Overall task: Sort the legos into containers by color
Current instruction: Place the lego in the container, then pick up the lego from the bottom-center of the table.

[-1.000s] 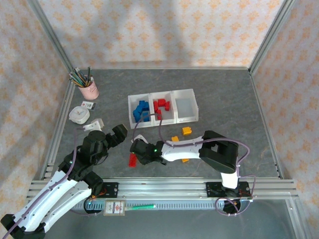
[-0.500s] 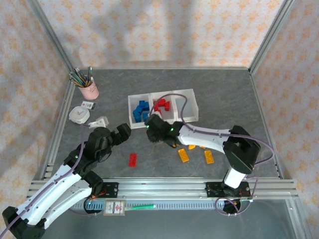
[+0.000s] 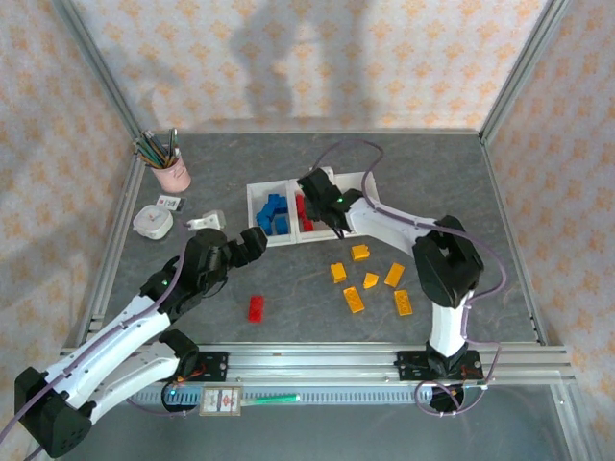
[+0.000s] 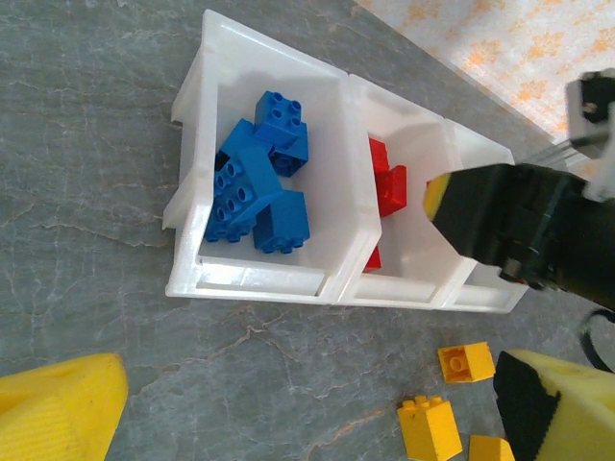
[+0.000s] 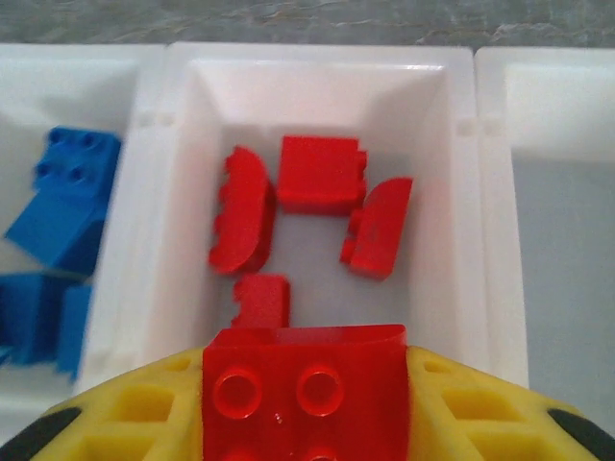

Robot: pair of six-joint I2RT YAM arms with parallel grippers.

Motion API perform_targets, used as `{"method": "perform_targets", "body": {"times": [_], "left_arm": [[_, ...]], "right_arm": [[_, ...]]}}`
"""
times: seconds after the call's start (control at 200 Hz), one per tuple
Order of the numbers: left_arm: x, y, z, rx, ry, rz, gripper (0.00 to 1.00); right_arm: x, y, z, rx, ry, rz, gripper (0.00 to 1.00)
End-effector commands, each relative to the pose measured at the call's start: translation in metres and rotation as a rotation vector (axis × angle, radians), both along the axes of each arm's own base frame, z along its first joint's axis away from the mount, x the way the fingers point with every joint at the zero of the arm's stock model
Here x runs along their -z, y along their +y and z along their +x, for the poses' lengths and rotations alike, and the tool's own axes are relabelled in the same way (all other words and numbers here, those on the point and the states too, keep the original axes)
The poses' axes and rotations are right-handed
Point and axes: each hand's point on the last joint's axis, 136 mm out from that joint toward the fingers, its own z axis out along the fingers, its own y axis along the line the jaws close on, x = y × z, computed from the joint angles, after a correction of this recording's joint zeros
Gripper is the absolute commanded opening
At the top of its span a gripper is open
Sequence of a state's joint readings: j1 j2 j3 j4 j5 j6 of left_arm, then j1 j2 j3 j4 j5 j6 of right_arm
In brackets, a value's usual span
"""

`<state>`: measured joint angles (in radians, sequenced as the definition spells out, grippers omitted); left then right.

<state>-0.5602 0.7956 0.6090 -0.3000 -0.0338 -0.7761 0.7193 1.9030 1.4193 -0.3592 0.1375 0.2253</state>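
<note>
The containers (image 3: 253, 205) stand in a row at mid-table: blue legos (image 3: 274, 213) fill the left bin, and several red ones (image 5: 317, 173) lie in the middle bin (image 5: 307, 53). My right gripper (image 3: 315, 195) hovers over that middle bin, shut on a red lego (image 5: 303, 384) between its yellow fingers. My left gripper (image 3: 246, 245) is open just in front of the blue bin (image 4: 259, 277), its fingers (image 4: 58, 408) wide apart with nothing between them. A loose red lego (image 3: 257, 307) and several orange-yellow legos (image 3: 355, 299) lie on the grey table.
A pink pencil cup (image 3: 171, 171), a round white object (image 3: 152, 221) and a small white piece (image 3: 204, 223) sit at the left. Metal rails (image 3: 307, 360) run along the near edge. Patterned walls close in the sides and back.
My right gripper has carried the red lego from the table's near middle up and back to over the middle bin. My left arm has reached forward toward the bins, still open.
</note>
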Motion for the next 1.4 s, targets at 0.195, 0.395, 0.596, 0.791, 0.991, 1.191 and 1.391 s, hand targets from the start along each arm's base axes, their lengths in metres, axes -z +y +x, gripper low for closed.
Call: {"method": "perform_targets", "body": {"times": [0.195,0.395,0.596,0.791,0.991,1.191,1.391], "left_arm": [[-0.016,0.001,0.009,-0.003,-0.049,0.002,0.99],[-0.020,0.003,0.011,-0.007,-0.056,0.009,0.99],[-0.023,0.002,0.011,-0.004,-0.059,0.006,0.99],[-0.023,0.006,0.008,-0.015,-0.054,0.016,0.99],[-0.024,0.017,-0.002,-0.041,-0.051,0.023,0.99],[-0.019,0.031,-0.015,-0.080,-0.033,0.030,0.99],[-0.017,0.047,-0.028,-0.140,-0.020,0.029,0.99]], "right_arm": [[0.003,0.000,0.019,0.017,-0.028,-0.043,0.51],[-0.020,0.004,0.016,-0.011,-0.056,0.001,0.58],[-0.036,0.004,0.012,-0.025,-0.073,0.018,0.61],[-0.055,0.015,-0.008,-0.073,-0.096,0.043,0.61],[-0.062,0.034,-0.048,-0.133,-0.085,0.061,0.64],[-0.053,0.062,-0.101,-0.211,-0.035,0.103,0.66],[-0.029,0.093,-0.153,-0.270,0.042,0.158,0.68]]}}
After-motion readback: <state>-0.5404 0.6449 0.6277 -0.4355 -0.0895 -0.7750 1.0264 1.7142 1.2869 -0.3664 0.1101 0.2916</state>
